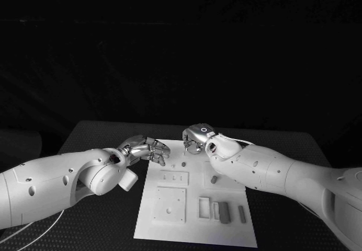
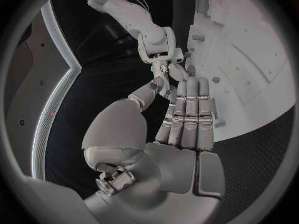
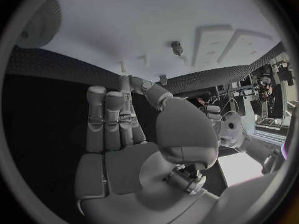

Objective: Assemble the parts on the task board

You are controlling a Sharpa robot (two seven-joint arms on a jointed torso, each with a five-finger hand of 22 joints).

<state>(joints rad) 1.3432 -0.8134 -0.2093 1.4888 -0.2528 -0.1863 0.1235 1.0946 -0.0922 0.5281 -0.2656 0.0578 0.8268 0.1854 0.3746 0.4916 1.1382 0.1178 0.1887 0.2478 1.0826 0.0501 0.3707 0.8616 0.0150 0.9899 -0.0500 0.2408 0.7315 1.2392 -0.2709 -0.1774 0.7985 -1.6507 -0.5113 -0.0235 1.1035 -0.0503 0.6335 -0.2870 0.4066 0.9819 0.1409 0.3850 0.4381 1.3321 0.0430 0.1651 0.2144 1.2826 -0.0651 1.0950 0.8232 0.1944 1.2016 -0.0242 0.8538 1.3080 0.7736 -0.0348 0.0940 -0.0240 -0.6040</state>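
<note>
The white task board lies in the middle of the black table. Two grey bar parts lie side by side near its right edge, and a small peg stands further up. My left hand hovers at the board's far left corner, fingers bent and together, with nothing seen in it. My right hand is down at the board's far edge, close to the left hand, fingers stretched out and thumb apart, holding nothing that I can see. A peg stands on the board nearer to me.
Two raised white plates and a rectangular frame sit on the board. Black table surrounds the board on all sides. My two forearms flank the board's upper half.
</note>
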